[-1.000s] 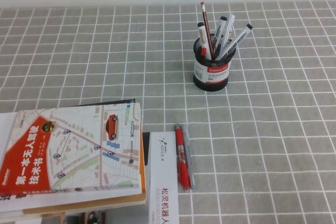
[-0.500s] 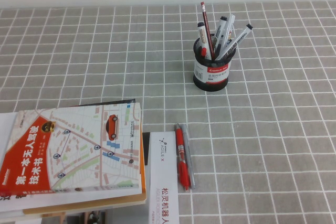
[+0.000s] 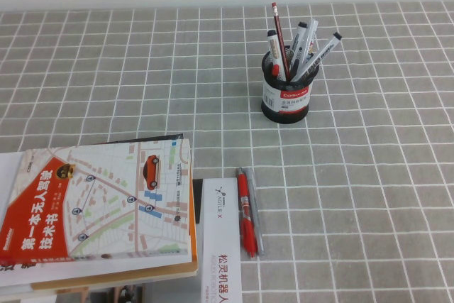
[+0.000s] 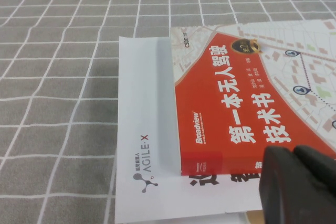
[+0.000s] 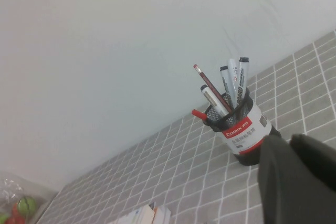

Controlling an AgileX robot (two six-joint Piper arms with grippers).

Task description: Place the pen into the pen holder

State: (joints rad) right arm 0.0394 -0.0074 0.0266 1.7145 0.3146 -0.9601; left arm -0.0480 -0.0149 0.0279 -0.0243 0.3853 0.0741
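The slim grey pen [image 3: 256,211] lies on the checked cloth near the front, right beside a red pen [image 3: 245,211]. The black mesh pen holder [image 3: 286,97] stands further back with several markers and a pencil in it; it also shows in the right wrist view [image 5: 247,129]. Neither gripper shows in the high view. My left gripper [image 4: 294,153] is shut and empty above the red-covered book [image 4: 252,93]. My right gripper [image 5: 290,142] is shut and empty, raised, with the holder ahead of it.
The map-covered book [image 3: 106,204] lies on a stack at the front left. A white booklet [image 3: 221,246] lies between the book and the pens, and a white sheet [image 4: 142,129] lies under the book. A grey checked cloth [image 3: 369,196] covers the table.
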